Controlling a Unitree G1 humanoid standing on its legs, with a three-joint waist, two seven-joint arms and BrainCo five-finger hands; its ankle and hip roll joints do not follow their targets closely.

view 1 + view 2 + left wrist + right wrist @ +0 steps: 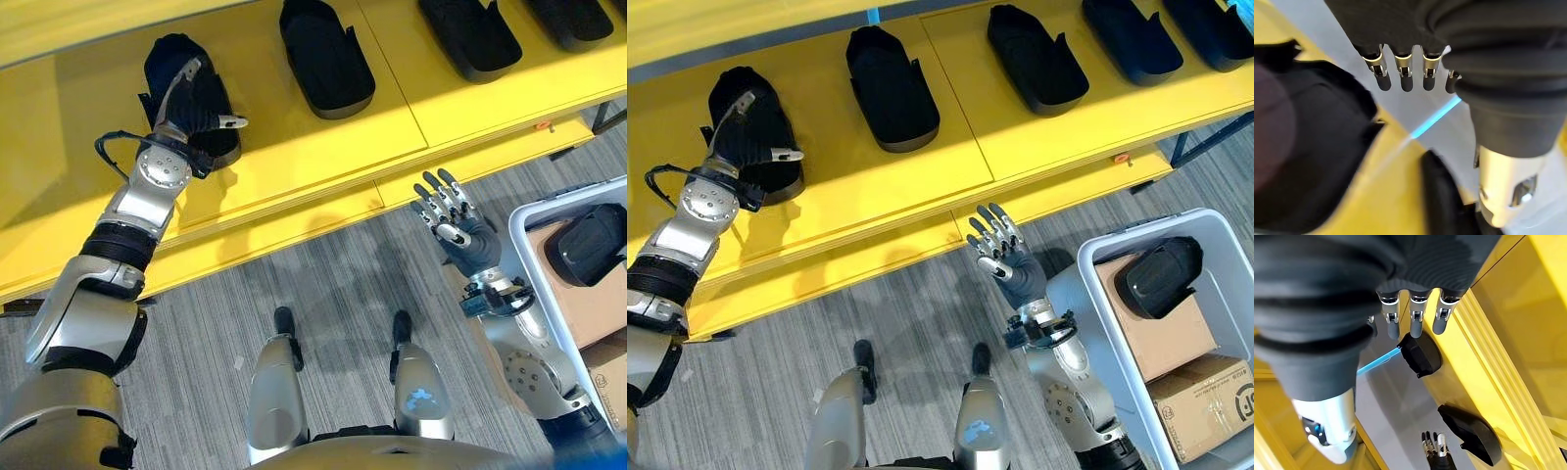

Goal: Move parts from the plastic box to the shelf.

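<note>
On the yellow shelf [921, 186], the left hand [749, 132] lies over the leftmost black part [743, 98], fingers relaxed, not clenched. Further black parts sit along the shelf. Right of the shelf's edge, the right hand [1004, 259] hovers released, beside the plastic box [1087, 284] holding another part [1156, 276].

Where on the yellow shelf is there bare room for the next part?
The yellow shelf is bare along its front strip, before the row of black parts. The gaps between the left parts are no narrower. It is crowded at the leftmost part, where the left hand rests. The right hand hovers open, empty.
</note>
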